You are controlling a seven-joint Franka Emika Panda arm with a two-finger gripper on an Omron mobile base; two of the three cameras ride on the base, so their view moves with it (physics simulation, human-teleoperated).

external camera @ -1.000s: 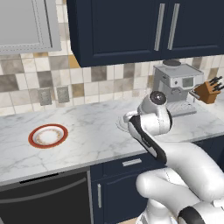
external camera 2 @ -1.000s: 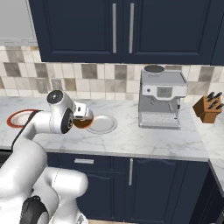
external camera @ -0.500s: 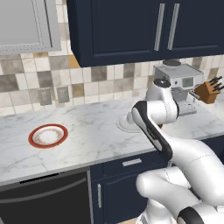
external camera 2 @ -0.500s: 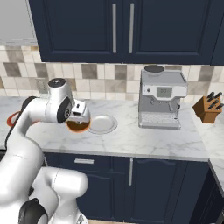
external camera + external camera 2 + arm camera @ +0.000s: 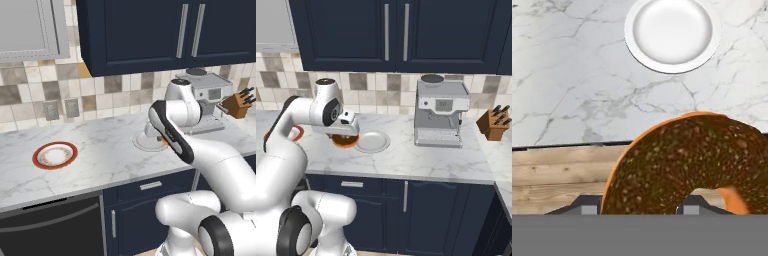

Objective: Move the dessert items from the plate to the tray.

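Hand view shows the pincer (image 5: pixel 637 207) with its two dark tips low in the frame, closed onto a dessert item (image 5: pixel 687 160): a ring-shaped doughnut with dark brown speckled icing and an orange-brown edge, with one tip showing on each side of the ring. Just beyond and below it, the front edge of the marble counter (image 5: pixel 572 75) crosses the picture, with wooden floor (image 5: pixel 557 175) on the near side, so the doughnut appears to hang over the counter's front lip. Farther ahead lies a bare white plate (image 5: pixel 672 32). In the right base view the pincer (image 5: pixel 345 137) holds the doughnut high in the air, nearer the robot than that plate. Well off to the left sits a round red-rimmed plate (image 5: pixel 55 155). No dark wooden tray can be made out, so where the piece should go cannot be told. Judging from this, the carry would go best with the grip kept firm and the doughnut level, lifted enough to clear the white plate's rim, and released only once it is low over the tray. No brand, label or writing is legible; the small panel on the coffee machine (image 5: pixel 440 112) is too blurred to read.
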